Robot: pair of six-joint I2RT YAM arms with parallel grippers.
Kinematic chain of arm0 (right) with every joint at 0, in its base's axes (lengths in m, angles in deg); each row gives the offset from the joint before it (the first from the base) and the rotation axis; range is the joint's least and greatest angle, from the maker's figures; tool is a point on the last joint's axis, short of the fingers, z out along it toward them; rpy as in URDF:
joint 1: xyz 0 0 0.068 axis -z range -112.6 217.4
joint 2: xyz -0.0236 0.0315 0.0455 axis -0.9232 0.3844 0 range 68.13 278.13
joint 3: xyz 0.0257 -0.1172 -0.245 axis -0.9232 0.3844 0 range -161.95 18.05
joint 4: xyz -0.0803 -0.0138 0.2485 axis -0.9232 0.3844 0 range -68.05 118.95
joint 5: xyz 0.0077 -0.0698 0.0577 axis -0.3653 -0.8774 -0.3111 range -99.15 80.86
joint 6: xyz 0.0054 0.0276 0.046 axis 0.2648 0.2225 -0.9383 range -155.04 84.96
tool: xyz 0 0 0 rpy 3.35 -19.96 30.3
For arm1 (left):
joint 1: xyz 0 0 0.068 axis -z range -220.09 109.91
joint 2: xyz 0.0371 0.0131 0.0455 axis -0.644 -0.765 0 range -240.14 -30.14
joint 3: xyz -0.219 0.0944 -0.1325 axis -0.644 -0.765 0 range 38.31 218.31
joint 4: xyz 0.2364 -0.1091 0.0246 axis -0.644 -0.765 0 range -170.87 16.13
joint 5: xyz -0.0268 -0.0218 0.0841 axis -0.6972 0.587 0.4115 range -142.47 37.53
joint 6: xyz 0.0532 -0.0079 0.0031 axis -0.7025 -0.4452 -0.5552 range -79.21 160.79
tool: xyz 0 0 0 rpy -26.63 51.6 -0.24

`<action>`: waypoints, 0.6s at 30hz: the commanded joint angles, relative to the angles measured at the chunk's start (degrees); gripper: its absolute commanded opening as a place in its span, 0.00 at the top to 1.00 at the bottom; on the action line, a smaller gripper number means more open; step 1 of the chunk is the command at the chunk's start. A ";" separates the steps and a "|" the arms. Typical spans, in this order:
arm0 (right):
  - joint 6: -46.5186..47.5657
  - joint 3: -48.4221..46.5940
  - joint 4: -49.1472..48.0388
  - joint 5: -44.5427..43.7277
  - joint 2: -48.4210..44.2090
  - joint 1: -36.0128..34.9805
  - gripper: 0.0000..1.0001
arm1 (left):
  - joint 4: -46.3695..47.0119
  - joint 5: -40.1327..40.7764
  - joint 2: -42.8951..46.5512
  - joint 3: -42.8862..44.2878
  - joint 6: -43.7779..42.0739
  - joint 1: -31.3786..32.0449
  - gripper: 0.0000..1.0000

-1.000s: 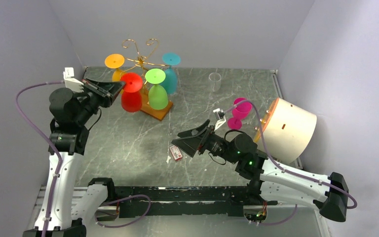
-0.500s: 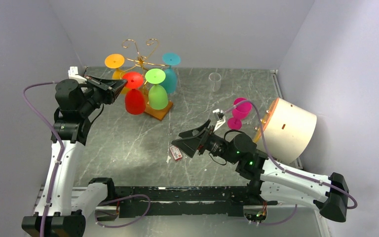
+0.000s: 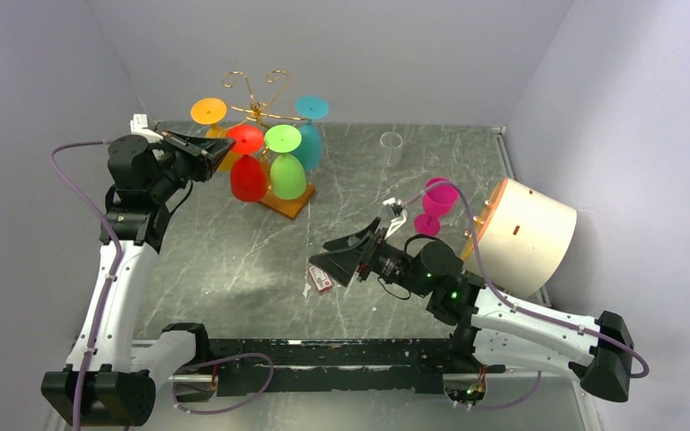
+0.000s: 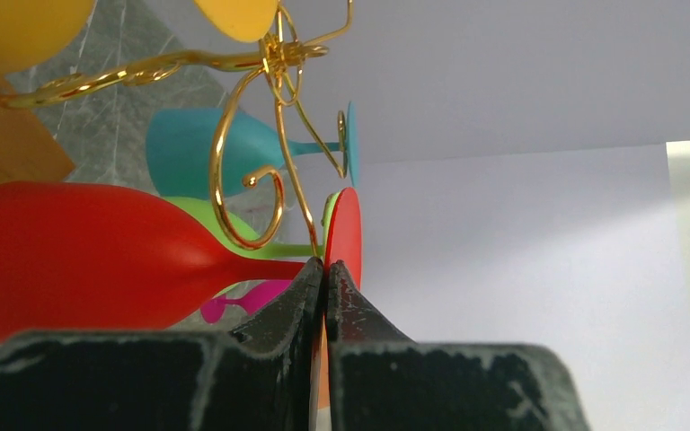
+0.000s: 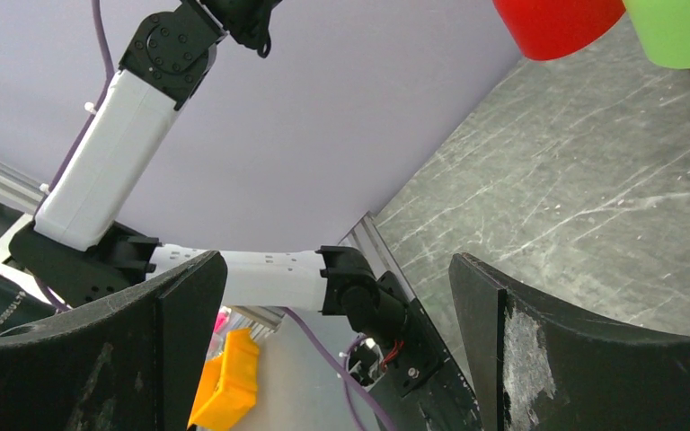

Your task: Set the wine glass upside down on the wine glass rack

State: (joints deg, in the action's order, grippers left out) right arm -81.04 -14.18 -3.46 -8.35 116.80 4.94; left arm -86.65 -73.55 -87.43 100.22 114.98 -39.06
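**Colleague:** Status of the red wine glass (image 3: 248,178)?

**Me:** It is inverted, with the foot up and the bowl hanging. My left gripper (image 4: 325,269) is clamped on the rim of the foot. The glass is at the near-left side of the wine glass rack (image 3: 290,206), close beside the green glass (image 3: 287,176) that already hangs there. The wrist view shows a gold scroll arm crossing just above the stem. I cannot tell whether the stem is in the slot yet.

**Colleague:** How will you finish it?

**Me:** I judge the stem should slide in along the scroll arm, held level, until the foot sits over the wire. I will only release then. I need to go slowly, because the bowl could knock the green glass.

**Colleague:** What has changed over the last second?

**Me:** The glass was further out from the rack on its left. It has since been carried in, and the left arm now reaches further. The right gripper (image 3: 322,258) is unchanged: fingers apart, holding nothing, over the table well clear of the rack.
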 commanded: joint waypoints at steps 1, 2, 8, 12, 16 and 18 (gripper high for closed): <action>0.92 -2.23 -1.05 1.05 1.11 0.02 0.00 | 5.68 -0.40 -0.91 2.30 -1.41 0.37 0.93; 0.91 -2.49 -0.97 1.34 1.43 0.03 0.00 | 5.96 -0.29 -1.46 2.44 -1.68 0.37 0.93; 0.91 -2.58 -1.22 1.18 1.83 0.03 0.00 | 6.13 -1.03 -5.11 4.65 -3.37 0.36 0.93; 1.09 -2.18 -1.47 0.62 1.61 0.00 0.00 | 8.09 -0.56 -5.54 4.55 -4.75 0.37 0.93; 1.21 -2.20 -1.64 0.52 2.05 0.02 0.00 | 7.22 1.96 -5.46 4.91 -6.58 0.37 0.93; 1.26 -2.35 -1.75 0.52 2.23 0.00 0.00 | 6.53 3.49 -5.29 5.37 -7.74 0.37 0.93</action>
State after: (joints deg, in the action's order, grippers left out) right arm -80.82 -15.01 -3.46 -7.25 118.87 4.94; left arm -82.27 -73.16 -93.53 102.71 110.57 -39.06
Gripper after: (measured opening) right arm 0.997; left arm 0.077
